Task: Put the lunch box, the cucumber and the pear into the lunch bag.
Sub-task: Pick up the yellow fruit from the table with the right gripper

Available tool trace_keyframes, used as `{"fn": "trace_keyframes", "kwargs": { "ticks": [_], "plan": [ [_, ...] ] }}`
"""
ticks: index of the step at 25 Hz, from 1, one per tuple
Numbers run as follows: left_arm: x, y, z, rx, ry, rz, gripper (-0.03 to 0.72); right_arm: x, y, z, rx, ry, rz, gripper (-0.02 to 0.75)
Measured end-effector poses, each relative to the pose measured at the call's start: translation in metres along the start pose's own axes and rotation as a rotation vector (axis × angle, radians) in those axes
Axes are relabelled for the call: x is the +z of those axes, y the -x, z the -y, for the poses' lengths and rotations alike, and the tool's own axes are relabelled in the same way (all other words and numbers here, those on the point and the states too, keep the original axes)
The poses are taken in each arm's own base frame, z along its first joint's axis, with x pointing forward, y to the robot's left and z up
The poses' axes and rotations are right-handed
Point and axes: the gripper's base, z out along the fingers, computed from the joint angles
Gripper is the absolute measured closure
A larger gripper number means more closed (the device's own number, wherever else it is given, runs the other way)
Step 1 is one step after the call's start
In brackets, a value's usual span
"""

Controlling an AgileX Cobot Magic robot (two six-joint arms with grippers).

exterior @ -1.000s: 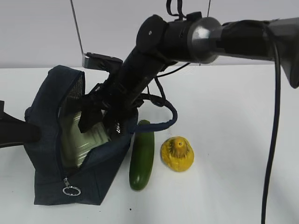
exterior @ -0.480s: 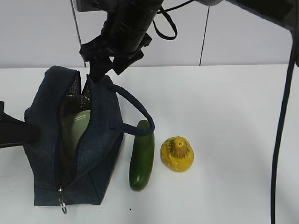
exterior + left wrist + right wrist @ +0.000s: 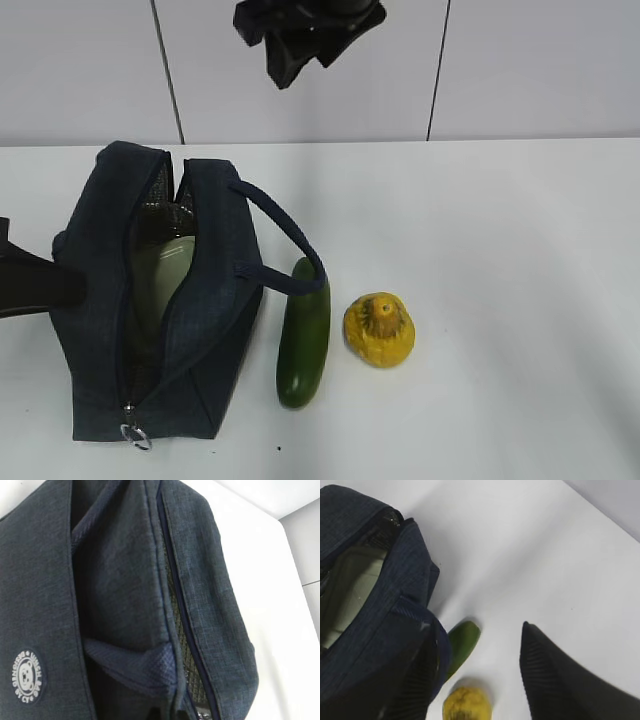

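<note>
Right hand had lifted clear of the lunch bag, jaws apart, empty. Lunch box sat inside; cucumber and pear remained on worktop.

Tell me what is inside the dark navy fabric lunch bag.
Through the open zipper of the dark navy fabric lunch bag shows the pale sage-green lid of the lunch box against silvery lining. The box's glass body and the bag's bottom are hidden by fabric.

Unreadable round logo on lunch bag
</note>
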Motion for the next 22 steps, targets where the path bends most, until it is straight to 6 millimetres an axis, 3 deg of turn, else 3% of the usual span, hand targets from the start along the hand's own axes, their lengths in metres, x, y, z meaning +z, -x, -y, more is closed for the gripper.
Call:
{"fn": "trace_keyframes", "kwargs": {
  "ticks": [5, 10, 18, 22],
  "plan": [
    [0.0, 0.0, 0.0, 0.001, 0.001, 0.0, 0.701, -0.033, -0.029, 0.0, 0.006, -0.036, -0.039, 0.328],
    [0.0, 0.0, 0.0, 0.001, 0.001, 0.0, 0.702, -0.04, -0.068, -0.003, 0.017, -0.043, -0.137, 0.33],
    [0.0, 0.0, 0.0, 0.001, 0.001, 0.0, 0.702, 0.0, -0.126, -0.013, 0.04, 0.003, -0.378, 0.33],
    [0.0, 0.0, 0.0, 0.001, 0.001, 0.0, 0.702, 0.028, -0.133, -0.015, 0.036, 0.016, -0.403, 0.3]
  ]
}}
